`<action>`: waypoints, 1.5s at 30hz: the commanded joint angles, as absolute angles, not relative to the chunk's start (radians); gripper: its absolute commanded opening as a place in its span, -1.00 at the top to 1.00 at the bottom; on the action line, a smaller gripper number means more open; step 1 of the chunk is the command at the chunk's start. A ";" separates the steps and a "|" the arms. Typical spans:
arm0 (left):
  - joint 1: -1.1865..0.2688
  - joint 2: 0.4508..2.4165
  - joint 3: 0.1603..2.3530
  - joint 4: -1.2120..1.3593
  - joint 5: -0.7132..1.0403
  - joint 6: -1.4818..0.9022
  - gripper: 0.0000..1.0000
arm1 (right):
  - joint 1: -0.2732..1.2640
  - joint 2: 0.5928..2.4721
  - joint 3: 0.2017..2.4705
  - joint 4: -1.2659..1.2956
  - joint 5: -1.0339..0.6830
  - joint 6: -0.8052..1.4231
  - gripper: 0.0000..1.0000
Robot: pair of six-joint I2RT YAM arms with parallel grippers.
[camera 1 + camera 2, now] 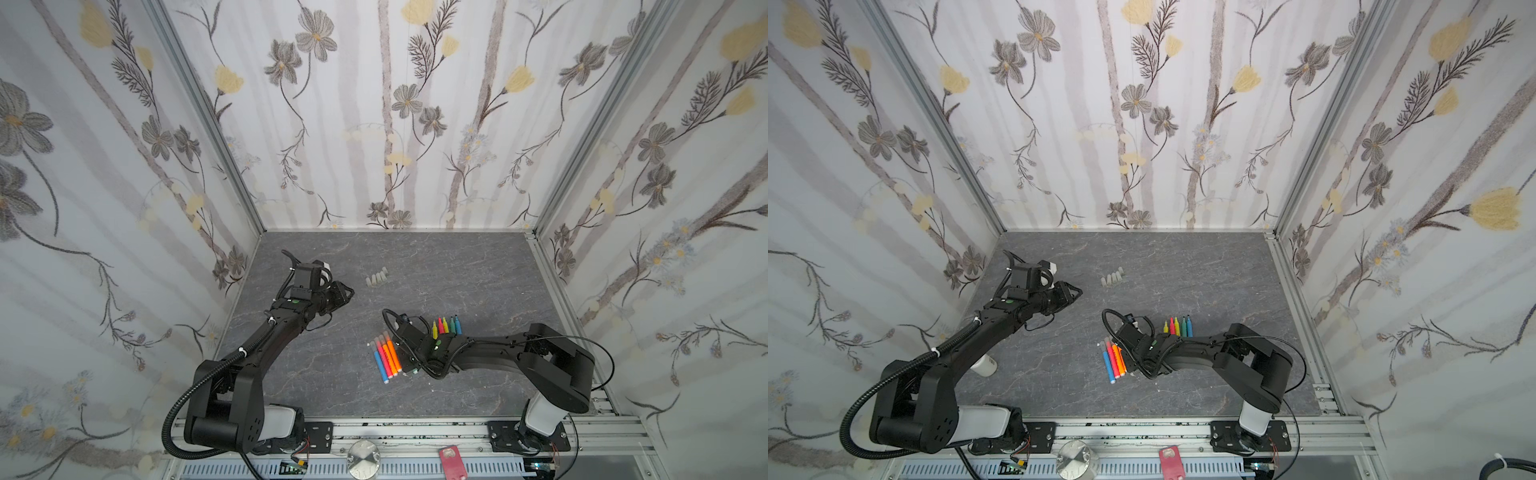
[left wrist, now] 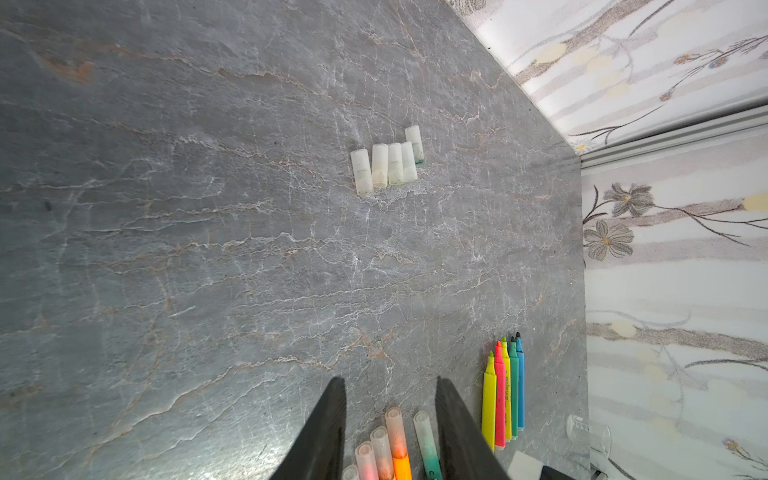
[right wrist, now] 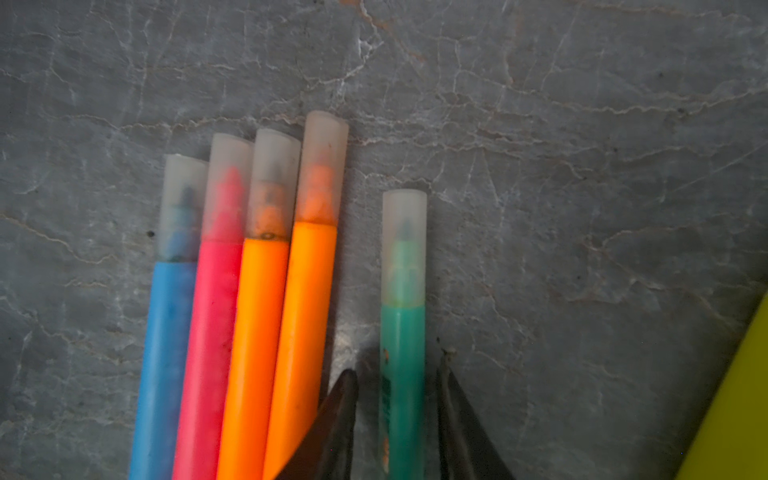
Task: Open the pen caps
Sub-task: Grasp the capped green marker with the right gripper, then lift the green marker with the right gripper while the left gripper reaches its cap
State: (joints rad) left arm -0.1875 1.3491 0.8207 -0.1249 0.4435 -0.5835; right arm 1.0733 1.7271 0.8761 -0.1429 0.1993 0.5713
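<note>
On the grey marbled table, both top views show five loose caps in a row toward the back and five uncapped pens mid-table. Only the right wrist view shows us the right claw spread astride a capped green pen, clear of it, beside four capped pens. The left claw hangs spread, empty. Flowered wallpaper walls enclose the table.
</note>
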 commanded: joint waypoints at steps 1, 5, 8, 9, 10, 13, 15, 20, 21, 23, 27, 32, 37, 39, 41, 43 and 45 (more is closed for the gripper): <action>-0.189 1.349 0.830 -0.107 0.447 -0.585 0.29 | 1.077 1.737 0.861 -0.249 0.170 0.581 0.42; -0.189 1.347 0.826 -0.109 0.449 -0.583 0.29 | 1.079 1.743 0.859 -0.251 0.165 0.577 0.66; -0.190 1.347 0.825 -0.110 0.453 -0.585 0.28 | 1.080 1.730 0.853 -0.253 0.167 0.577 0.78; -0.191 1.347 0.825 -0.109 0.459 -0.584 0.28 | 1.080 1.721 0.849 -0.253 0.172 0.578 0.83; -0.194 1.347 0.828 -0.110 0.463 -0.586 0.28 | 1.080 1.711 0.845 -0.254 0.178 0.578 0.86; -0.216 1.350 0.840 -0.116 0.474 -0.590 0.28 | 1.074 1.665 0.835 -0.247 0.194 0.576 0.91; -0.238 1.355 0.852 -0.124 0.481 -0.595 0.28 | 1.063 1.621 0.826 -0.231 0.191 0.568 0.93; -0.310 1.358 0.873 -0.122 0.508 -0.627 0.28 | 0.996 1.496 0.807 -0.160 0.104 0.544 0.93; -0.330 1.355 0.870 -0.111 0.510 -0.642 0.28 | 0.978 1.474 0.800 -0.143 0.084 0.545 0.93; -0.372 1.352 0.865 -0.085 0.519 -0.675 0.27 | 0.946 1.436 0.787 -0.103 0.051 0.551 0.94; -0.459 1.367 0.856 -0.025 0.522 -0.734 0.26 | 0.888 1.383 0.775 -0.030 -0.007 0.565 0.95; -0.524 1.403 0.860 0.027 0.503 -0.771 0.25 | 0.862 1.394 0.816 -0.008 -0.039 0.565 0.95; -0.566 1.457 0.896 0.040 0.500 -0.772 0.25 | 0.862 1.417 0.839 0.009 -0.063 0.568 0.96; -0.571 1.473 0.902 0.042 0.497 -0.770 0.24 | 0.862 1.419 0.839 0.017 -0.067 0.572 0.96; -0.577 1.485 0.903 0.052 0.498 -0.772 0.23 | 0.862 1.418 0.838 0.019 -0.065 0.573 0.96; -0.584 1.498 0.905 0.058 0.499 -0.775 0.22 | 0.860 1.415 0.833 0.024 -0.063 0.576 0.96; -0.589 1.511 0.907 0.061 0.498 -0.773 0.22 | 0.860 1.413 0.831 0.028 -0.063 0.579 0.96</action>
